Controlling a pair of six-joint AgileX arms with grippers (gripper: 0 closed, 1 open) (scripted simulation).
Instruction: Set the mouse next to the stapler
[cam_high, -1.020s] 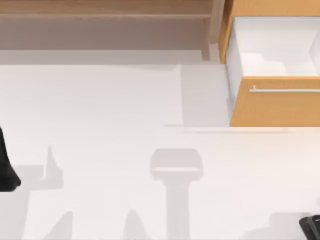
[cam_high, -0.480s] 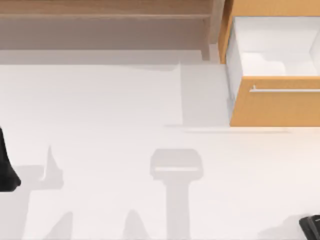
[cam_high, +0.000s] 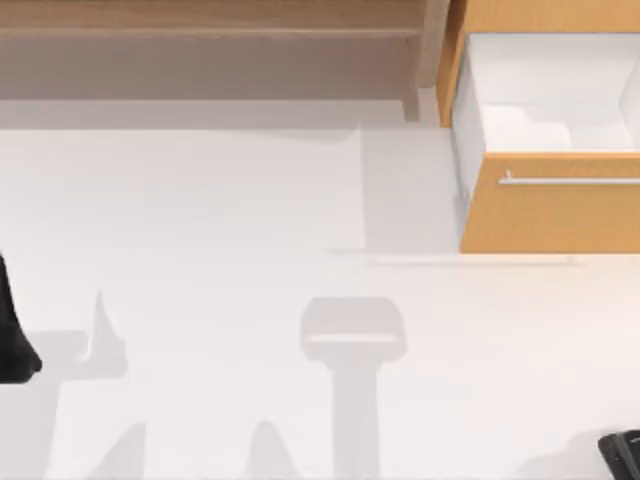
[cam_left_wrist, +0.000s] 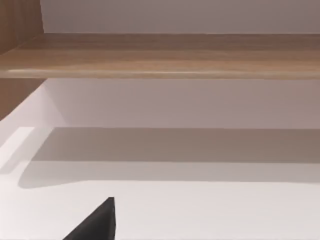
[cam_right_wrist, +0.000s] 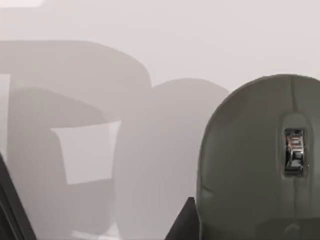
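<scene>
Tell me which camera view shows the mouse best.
The right wrist view shows it best: the mouse appears close, with its grey domed body and its scroll wheel, held in the right pincer. The top view and the left wrist view give nothing I can identify as the mouse.

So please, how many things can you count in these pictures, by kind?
Mouse: 1, grey, held in the right pincer.
Open drawer: 1, orange front, at the table's far right.
Wooden shelf: 1, along the far edge.
Pincers: 2, left pincer at the left edge, right pincer at the mouse.
Stapler: 1, black, at the near right corner.
Total: 6.
</scene>
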